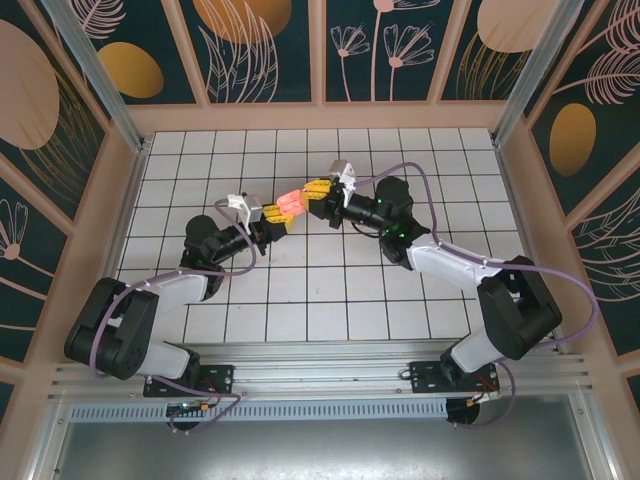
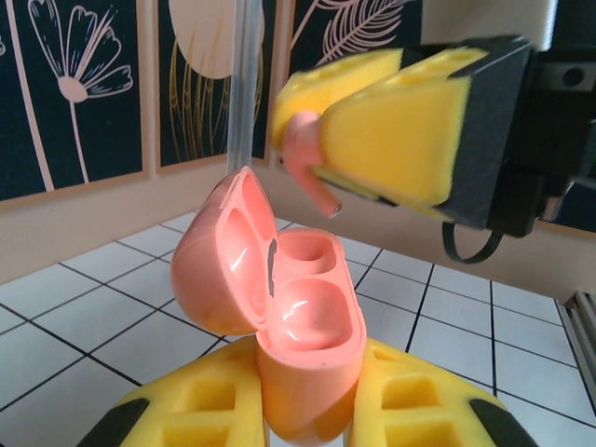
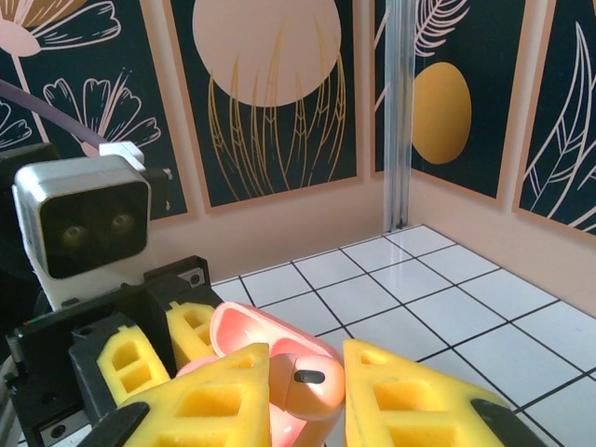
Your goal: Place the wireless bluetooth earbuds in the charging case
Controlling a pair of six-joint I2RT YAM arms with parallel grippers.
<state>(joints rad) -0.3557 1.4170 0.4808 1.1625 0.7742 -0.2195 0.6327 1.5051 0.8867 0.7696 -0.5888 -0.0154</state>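
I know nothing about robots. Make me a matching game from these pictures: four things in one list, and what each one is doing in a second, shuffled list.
Things:
1. charging case
2. earbud
3. left gripper
4. right gripper

States:
A. shut on the earbud
B. hinged open, pale hollows showing
C. pink stem poking out from between yellow pads
D. shut on the lower body of the case

Pairs: 1-B, 2-C, 3-D, 4-A

Left hand (image 2: 312, 410) gripping charging case (image 2: 307, 321) (lid open), right hand (image 2: 312, 121) pinching earbud (image 2: 301, 142)
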